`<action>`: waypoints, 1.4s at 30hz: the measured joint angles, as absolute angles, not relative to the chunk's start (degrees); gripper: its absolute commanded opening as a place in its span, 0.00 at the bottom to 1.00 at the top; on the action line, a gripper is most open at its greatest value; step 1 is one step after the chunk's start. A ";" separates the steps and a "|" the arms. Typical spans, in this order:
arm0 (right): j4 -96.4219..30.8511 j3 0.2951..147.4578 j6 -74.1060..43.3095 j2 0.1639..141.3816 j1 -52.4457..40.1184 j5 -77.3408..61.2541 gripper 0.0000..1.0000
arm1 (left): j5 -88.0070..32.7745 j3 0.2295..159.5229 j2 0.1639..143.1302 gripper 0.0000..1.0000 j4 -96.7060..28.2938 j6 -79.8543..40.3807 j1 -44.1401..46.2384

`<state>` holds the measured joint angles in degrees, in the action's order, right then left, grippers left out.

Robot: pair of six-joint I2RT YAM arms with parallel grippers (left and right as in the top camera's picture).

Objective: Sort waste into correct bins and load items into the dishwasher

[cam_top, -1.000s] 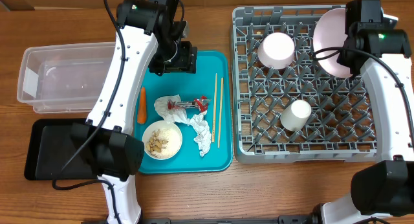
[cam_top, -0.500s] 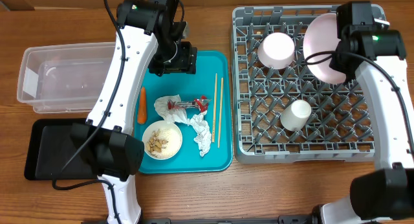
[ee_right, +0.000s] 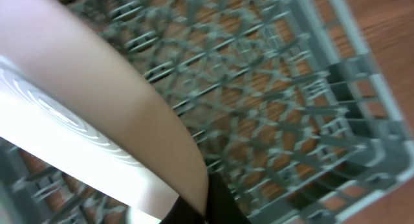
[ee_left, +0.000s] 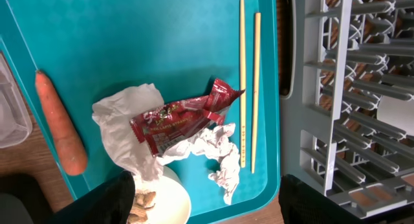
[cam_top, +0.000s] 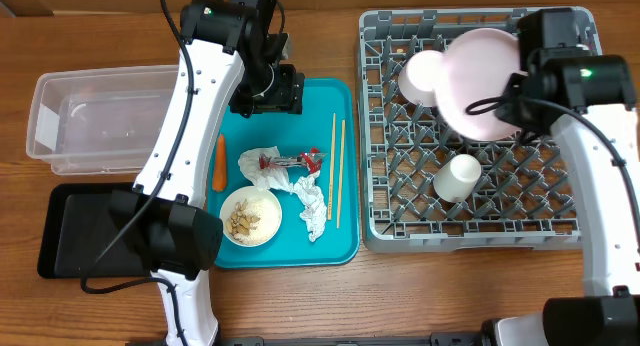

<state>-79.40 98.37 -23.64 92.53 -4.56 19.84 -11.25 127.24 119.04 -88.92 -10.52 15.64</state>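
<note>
2 chopsticks (cam_top: 337, 171) parallel on teal tray (cam_top: 322, 98), right side; wooden table (cam_top: 300, 301).

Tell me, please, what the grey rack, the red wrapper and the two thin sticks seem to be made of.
Square grey dish rack: likely moulded plastic, matte, uniform pegs and grid.
Crinkled red snack wrapper: thin plastic or foil film, glossy, sharp creases catching light.
Two thin pale chopsticks: probably wood or bamboo, dull tan; grain too fine to confirm.

Qty — 1 plate (cam_top: 480, 86), 2 bowls (cam_top: 428, 78), 1 cup (cam_top: 460, 176), 2 tissues (cam_top: 258, 162), 1 wrapper (ee_left: 181, 117), 1 carrot (cam_top: 220, 162) — + 2 chopsticks (cam_top: 338, 171).
</note>
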 measured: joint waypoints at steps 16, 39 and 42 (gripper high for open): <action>-86.96 98.37 -44.42 92.53 -22.26 32.01 0.04 | -10.85 127.24 119.02 0.74 -88.79 -10.52 15.64; -86.59 94.08 -50.61 92.53 -28.51 36.91 0.04 | -10.83 127.24 119.04 0.74 -89.14 -10.52 15.64; -86.06 93.54 -50.68 92.53 -28.56 36.91 0.04 | -10.83 127.24 119.04 0.74 -88.97 -10.52 15.64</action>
